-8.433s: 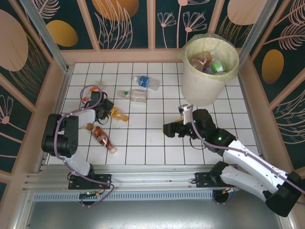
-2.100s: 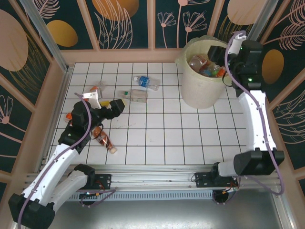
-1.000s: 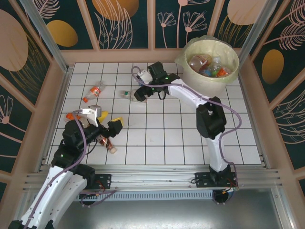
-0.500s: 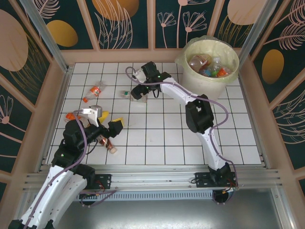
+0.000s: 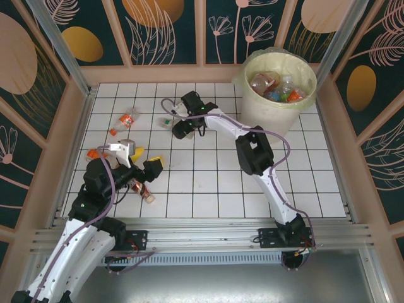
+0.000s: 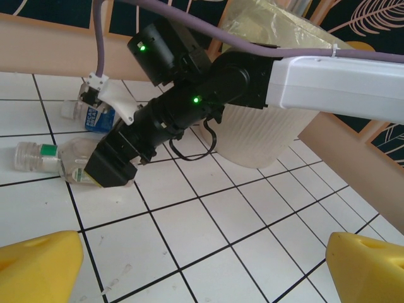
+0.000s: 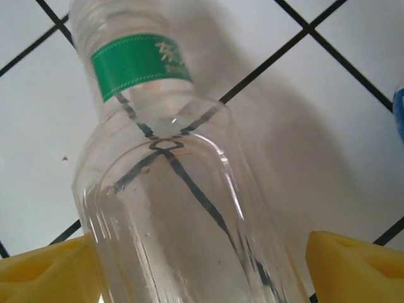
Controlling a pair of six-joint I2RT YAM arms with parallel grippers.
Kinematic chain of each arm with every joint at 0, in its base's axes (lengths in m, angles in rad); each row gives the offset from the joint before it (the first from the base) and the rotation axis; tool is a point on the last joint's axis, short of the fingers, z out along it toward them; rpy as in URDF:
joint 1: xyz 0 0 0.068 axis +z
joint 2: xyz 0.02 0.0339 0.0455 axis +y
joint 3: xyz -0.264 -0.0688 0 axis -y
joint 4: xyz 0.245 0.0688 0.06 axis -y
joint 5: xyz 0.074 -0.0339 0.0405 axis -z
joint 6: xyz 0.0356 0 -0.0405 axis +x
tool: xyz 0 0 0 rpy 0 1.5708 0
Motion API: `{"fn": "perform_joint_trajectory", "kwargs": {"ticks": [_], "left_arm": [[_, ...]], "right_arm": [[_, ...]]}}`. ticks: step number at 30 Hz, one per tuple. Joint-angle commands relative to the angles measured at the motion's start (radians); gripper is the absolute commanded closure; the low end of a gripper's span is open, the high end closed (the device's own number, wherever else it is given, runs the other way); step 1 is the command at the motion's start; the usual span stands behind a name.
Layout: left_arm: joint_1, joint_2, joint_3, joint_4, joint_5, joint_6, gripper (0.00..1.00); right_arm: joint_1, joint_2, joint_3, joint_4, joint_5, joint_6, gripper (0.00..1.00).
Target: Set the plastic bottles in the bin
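Observation:
A clear plastic bottle (image 7: 183, 221) with a green label lies on the white tiles between my right gripper's (image 7: 202, 265) yellow fingers. The left finger (image 7: 44, 268) is against it and the right finger (image 7: 356, 262) stands a little off, so the jaws are open around it. From above, this bottle (image 5: 168, 124) pokes out left of the right gripper (image 5: 182, 129). A blue-labelled bottle (image 6: 95, 117) lies just behind. My left gripper (image 5: 145, 159) hangs open and empty over the tiles. Three more bottles lie at the left: (image 5: 125, 120), (image 5: 95, 153), (image 5: 140, 188). The bin (image 5: 278, 104) holds several bottles.
Peach wooden walls (image 5: 63, 132) fence the tiled floor at the back, left and right. The right arm (image 5: 252, 148) stretches from the near edge across the middle of the floor. The bin stands in the back right corner.
The right gripper has come left and down to the clear bottle and its jaws have narrowed around it. The left arm has moved up and sideways.

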Motion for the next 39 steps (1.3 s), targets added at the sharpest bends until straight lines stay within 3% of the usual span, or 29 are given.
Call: {"fn": "perform_joint_trajectory", "kwargs": {"ticks": [1, 20, 39], "left_arm": [[-0.002, -0.002, -0.008, 0.023, 0.007, 0.012, 0.01], [-0.002, 0.0, -0.008, 0.022, 0.012, 0.01, 0.01], [-0.002, -0.038, -0.027, 0.091, 0.145, 0.006, 0.01]], "right_arm": [[0.015, 0.02, 0.019, -0.002, 0.045, 0.01, 0.22], [0.062, -0.049, -0.019, 0.025, 0.111, 0.022, 0.54], [0.078, -0.475, -0.242, 0.143, 0.137, 0.066, 0.53]]}}
